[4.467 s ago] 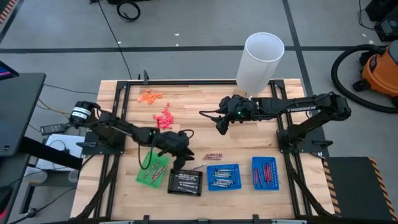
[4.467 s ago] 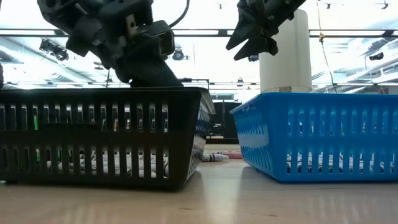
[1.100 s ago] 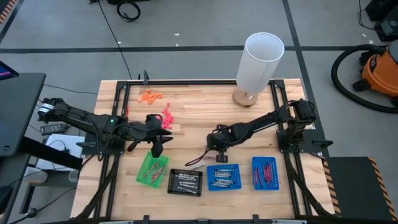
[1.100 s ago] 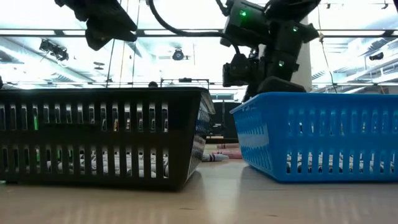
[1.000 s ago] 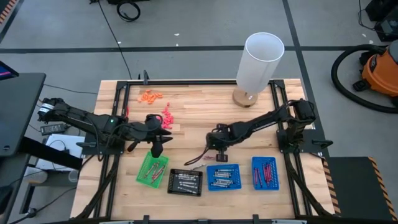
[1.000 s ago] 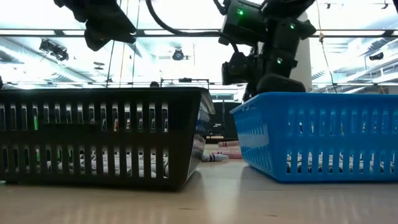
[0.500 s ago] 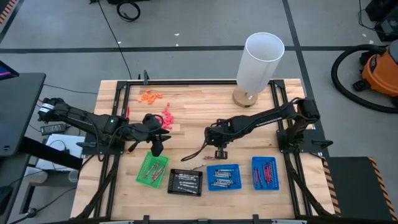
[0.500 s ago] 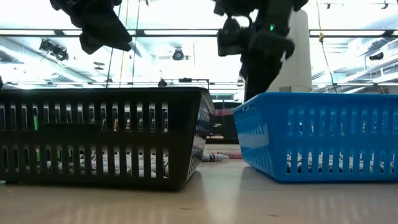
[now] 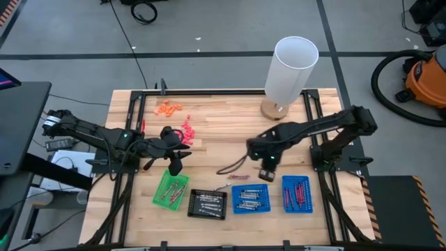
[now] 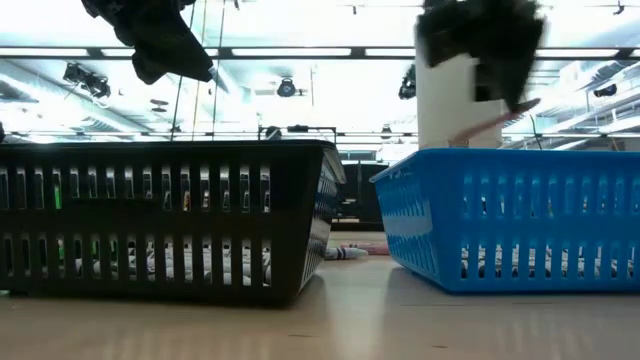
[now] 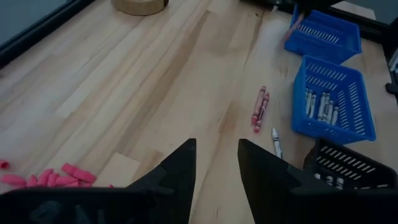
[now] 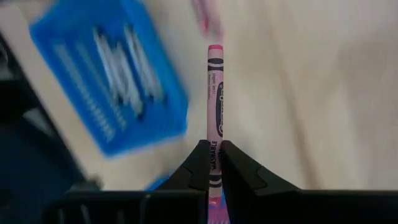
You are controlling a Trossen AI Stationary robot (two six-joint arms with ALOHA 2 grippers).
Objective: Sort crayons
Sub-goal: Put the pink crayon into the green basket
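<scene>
Above the table, the right gripper point(image 9: 267, 169) pinches a pink crayon point(image 12: 215, 106) that points straight out, near the blue trays point(image 9: 297, 193); the left gripper point(image 9: 175, 165) waits with fingers apart.

White cylinder point(image 9: 293, 68) at table's far edge, orange bits point(image 9: 168, 108), pink chunky bits point(image 9: 186, 132), orange vacuum point(image 9: 425, 80)

The surface point(image 9: 216, 125) is pale wood in planks, smooth with a faint sheen; the blue trays point(image 9: 249, 199) and the black tray point(image 9: 207, 204) look like slotted moulded plastic, slightly glossy; the held crayon point(image 12: 215, 118) wears a pink paper wrapper, matt; the right gripper point(image 12: 214, 165) is matt black; the white cylinder point(image 9: 291, 70) looks smooth and matt.
</scene>
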